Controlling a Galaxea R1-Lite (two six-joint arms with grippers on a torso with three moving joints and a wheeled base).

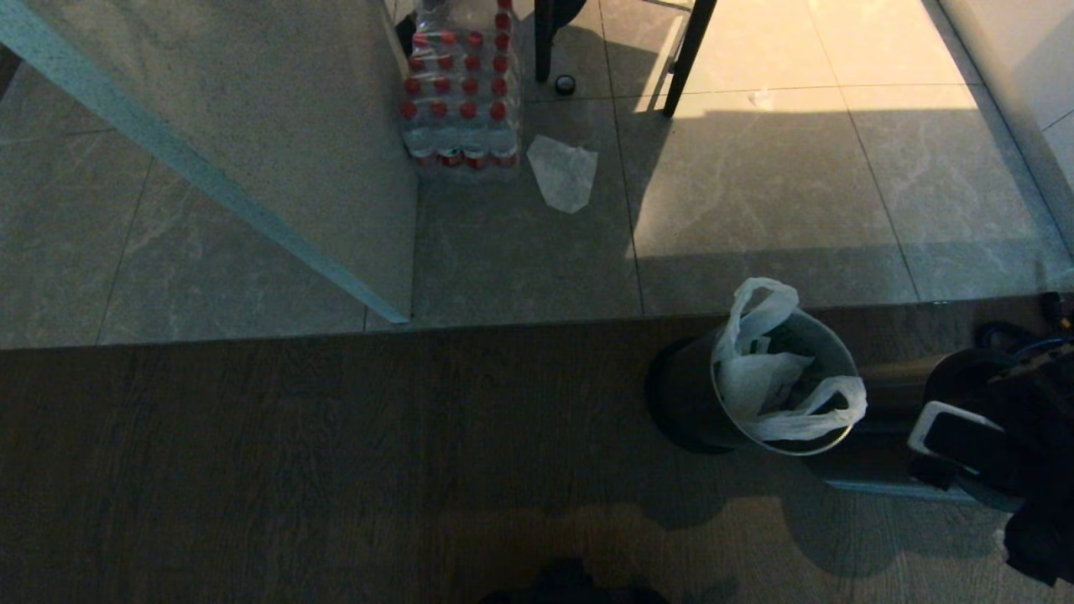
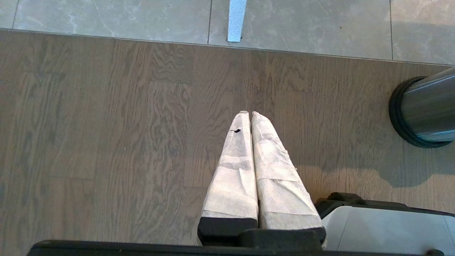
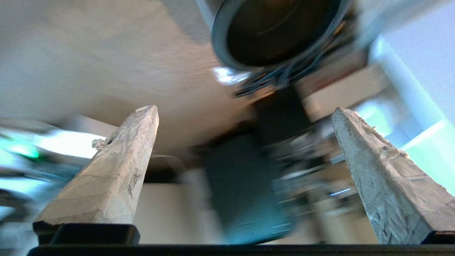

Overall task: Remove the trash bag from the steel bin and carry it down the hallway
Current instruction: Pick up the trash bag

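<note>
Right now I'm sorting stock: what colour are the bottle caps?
Red, on the shrink-wrapped pack of water bottles; head view shows it best.

1. we see the steel bin (image 1: 784, 394) standing on the wood floor (image 1: 294, 453), right of centre, just short of the seam where the tiled floor (image 1: 755, 193) begins.
2. the trash bag (image 1: 776, 369) sits in the bin, its loop handles draped over the rim at the far and near sides.
3. a pack of bottles (image 1: 461, 84) stands on the tiles beyond, against a partition wall (image 1: 252, 126) on its left.
4. a flat scrap (image 1: 564, 172) lies just right of the pack.
5. a small cap (image 1: 565, 84) lies farther back, between two furniture legs (image 1: 688, 54).
6. the right arm (image 1: 998, 436) is near the bin, on its right, apart from it.
</note>
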